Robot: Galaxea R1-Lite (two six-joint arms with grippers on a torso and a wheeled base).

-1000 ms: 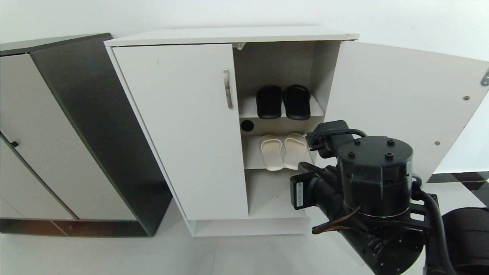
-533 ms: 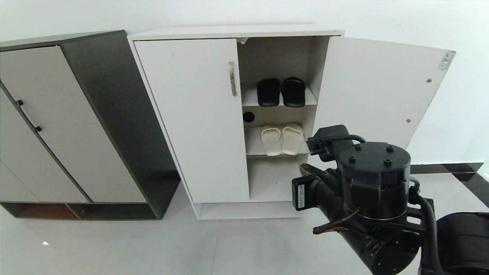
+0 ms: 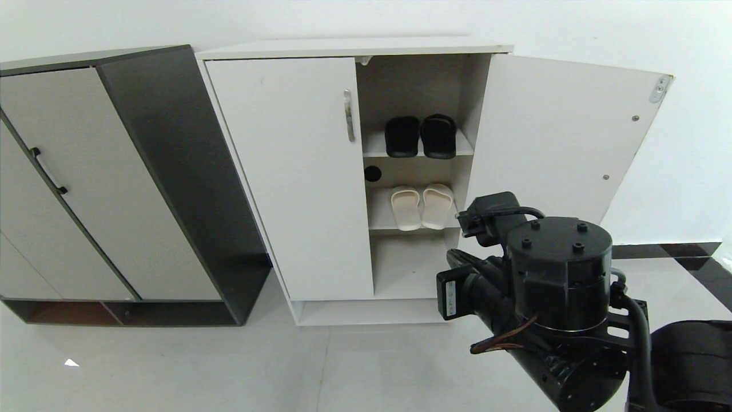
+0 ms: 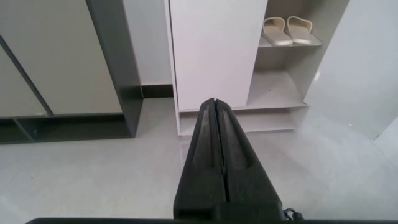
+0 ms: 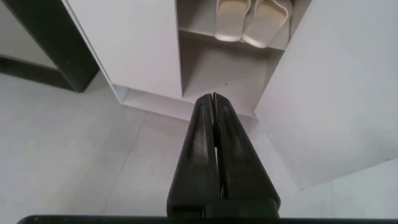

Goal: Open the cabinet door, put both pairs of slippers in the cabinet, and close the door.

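Cabinet door point(image 3: 560, 137) is standing open to the right of my right tool point(image 5: 214, 99), farther from left tool point(image 4: 214, 102); each is sitting closed.

Grey cabinet point(image 3: 171, 171): is being shown at the left of the head view, its light doors being kept shut.
Black handle point(image 3: 48, 170): is being carried on a door front, near the left edge.
Open low compartment point(image 3: 74, 313): is being shown along that cabinet's base, lower left.
Pale floor point(image 3: 229, 372): is being seen across the bottom.
White wall point(image 3: 686, 34): is being seen along the top.
Dark skirting band point(image 3: 663, 250): is being seen at the right.
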